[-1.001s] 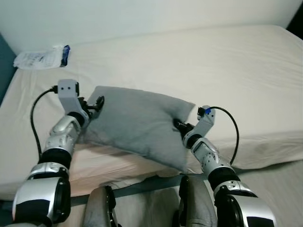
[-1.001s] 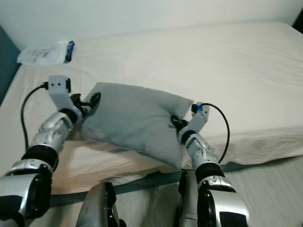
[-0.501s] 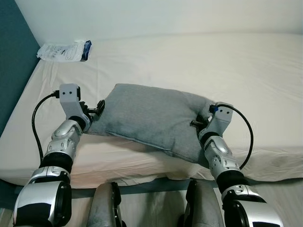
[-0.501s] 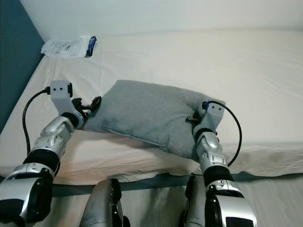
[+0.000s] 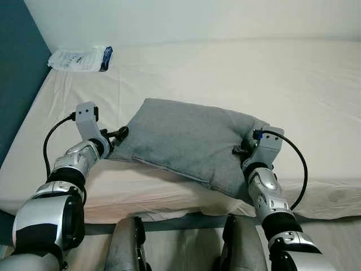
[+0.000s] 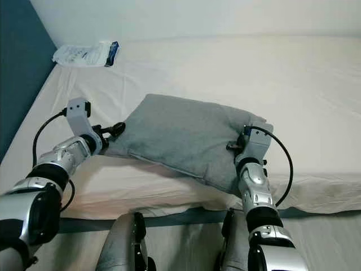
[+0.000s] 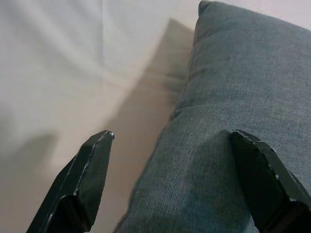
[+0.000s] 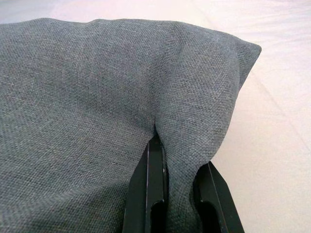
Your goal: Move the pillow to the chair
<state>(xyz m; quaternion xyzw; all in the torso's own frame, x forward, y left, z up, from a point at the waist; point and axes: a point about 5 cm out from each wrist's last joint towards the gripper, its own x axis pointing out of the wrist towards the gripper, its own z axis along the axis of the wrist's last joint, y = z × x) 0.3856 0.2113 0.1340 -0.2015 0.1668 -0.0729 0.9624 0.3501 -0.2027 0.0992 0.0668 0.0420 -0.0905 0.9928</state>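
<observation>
Resting on the near edge of the bed (image 5: 316, 73), the grey pillow (image 5: 189, 138) lay slightly skewed, its long side running from about 10 o'clock to 4 o'clock in the head views, one corner overhanging the mattress edge toward the robot.

Compared with half a second before, the pillow sat a little further right on the sheet. The whole frame had hardly shifted over that interval, so this looked like a true shift, not camera drift. A full second back the view was angled differently; that larger shift was the head moving.

Right gripper (image 8: 177, 179), at the pillow's 4 o'clock corner: fingers clenched on a pinched fold of the fabric, cloth bunched between them.

Left gripper (image 7: 175, 165), at the 9 o'clock edge: fingers spread wide, one lying on the pillow's top, the other out over the sheet. It had dropped closer to the mattress than half a second ago, and was not yet closed on anything.

A white packet (image 5: 79, 58) lay far off at 11 o'clock by the blue wall (image 5: 14, 68).

Judgement: only one side was secured. The left side needed a proper bite before any lift. No chair could be made out, so the carry was all ahead.
</observation>
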